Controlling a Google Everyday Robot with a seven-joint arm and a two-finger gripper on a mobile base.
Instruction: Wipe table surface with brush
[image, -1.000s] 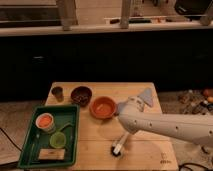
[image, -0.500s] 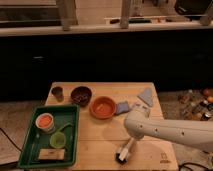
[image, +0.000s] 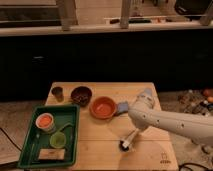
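The pale wooden table surface (image: 100, 145) has a small dark mark (image: 162, 161) near its front right corner. The brush (image: 126, 142) has a short white handle and a dark bristle head that rests on the table right of centre, near the front. My white arm reaches in from the right and bends down over it. My gripper (image: 132, 135) is shut on the brush handle and holds it tilted, with the head down and to the left.
A green tray (image: 30, 150) at the front left holds an orange-filled bowl (image: 45, 121), a green cup (image: 58, 141) and a tan block (image: 50, 154). A dark cup (image: 57, 92), a brown bowl (image: 81, 94), an orange bowl (image: 103, 107) and a blue-grey sponge (image: 122, 106) stand behind.
The gripper and brush swept toward the table's front and right, then came back a little away from the front edge. The bowls and the tray have not moved.
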